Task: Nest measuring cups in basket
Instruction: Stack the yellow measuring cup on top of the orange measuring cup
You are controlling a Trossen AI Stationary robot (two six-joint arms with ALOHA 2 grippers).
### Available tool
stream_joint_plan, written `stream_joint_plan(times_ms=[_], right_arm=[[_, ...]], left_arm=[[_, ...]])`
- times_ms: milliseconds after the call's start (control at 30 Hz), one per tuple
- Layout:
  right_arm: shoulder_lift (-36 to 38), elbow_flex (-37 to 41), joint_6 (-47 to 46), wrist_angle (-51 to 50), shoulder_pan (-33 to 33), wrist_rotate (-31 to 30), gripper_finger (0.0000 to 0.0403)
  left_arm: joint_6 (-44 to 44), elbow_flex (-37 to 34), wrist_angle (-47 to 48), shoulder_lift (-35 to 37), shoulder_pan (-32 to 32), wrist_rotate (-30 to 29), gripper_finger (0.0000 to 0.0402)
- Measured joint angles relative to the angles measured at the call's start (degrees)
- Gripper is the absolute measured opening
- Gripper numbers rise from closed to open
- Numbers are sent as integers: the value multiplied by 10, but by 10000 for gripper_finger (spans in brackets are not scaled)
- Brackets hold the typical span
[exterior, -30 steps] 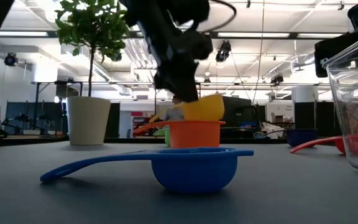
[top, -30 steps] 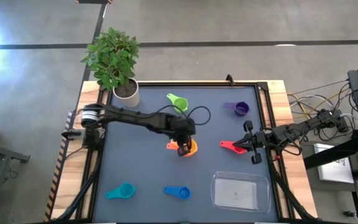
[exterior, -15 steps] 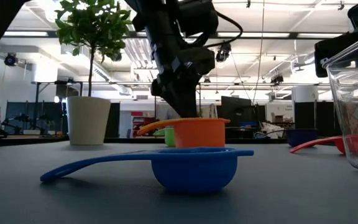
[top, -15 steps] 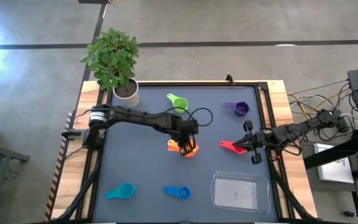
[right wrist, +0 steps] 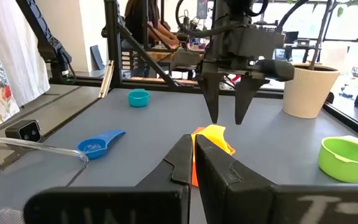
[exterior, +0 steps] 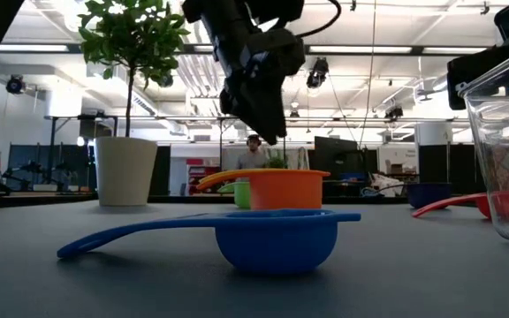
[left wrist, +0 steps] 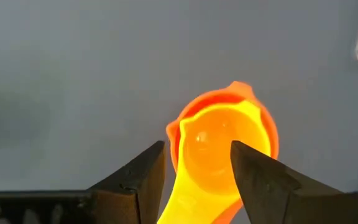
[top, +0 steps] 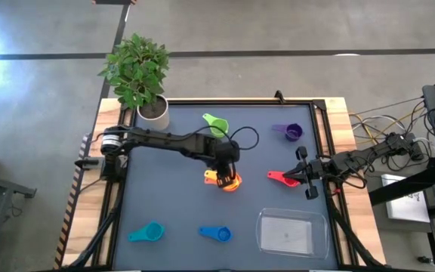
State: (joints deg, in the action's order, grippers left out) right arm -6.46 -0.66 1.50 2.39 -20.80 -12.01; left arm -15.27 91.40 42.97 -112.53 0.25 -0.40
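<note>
At the centre of the high view the left gripper (top: pixel 226 168) hovers just above the yellow cup (left wrist: pixel 213 146) nested in the orange cup (exterior: pixel 280 188), fingers apart and empty. The right gripper (top: pixel 308 178) is shut and empty above the red cup (top: pixel 281 177). The basket (top: pixel 291 231) sits empty at lower right. Regrasping off-centre could tip the stacked pair.

The table (top: pixel 172 211) has a dark grey top in a wooden frame. On it: a white pot (top: pixel 155 111) with a leafy plant at the far left corner, a green cup (top: pixel 216 122) and a purple cup (top: pixel 292 133) along the far side, an orange cup (top: pixel 228 181) near the middle (a yellow cup (left wrist: pixel 219 149) sits nested inside it), a red cup (top: pixel 281 178) to its right. Along the near edge lie a teal cup (top: pixel 148 233), a blue cup (top: pixel 216 233) and the clear basket (top: pixel 322 219).
</note>
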Motion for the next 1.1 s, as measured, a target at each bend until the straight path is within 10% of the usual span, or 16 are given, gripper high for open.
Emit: stream_joint_plan(times_ms=[200,667,1100], right_arm=[[0,0,0,0,0,0,9],[0,0,0,0,0,0,9],[0,0,0,0,0,0,9]], left_arm=[[6,-34,36,16,-2,-13,164],[60,-375,-311,208,-26,-57,165],[117,-378,-315,187,-34,-70,217]])
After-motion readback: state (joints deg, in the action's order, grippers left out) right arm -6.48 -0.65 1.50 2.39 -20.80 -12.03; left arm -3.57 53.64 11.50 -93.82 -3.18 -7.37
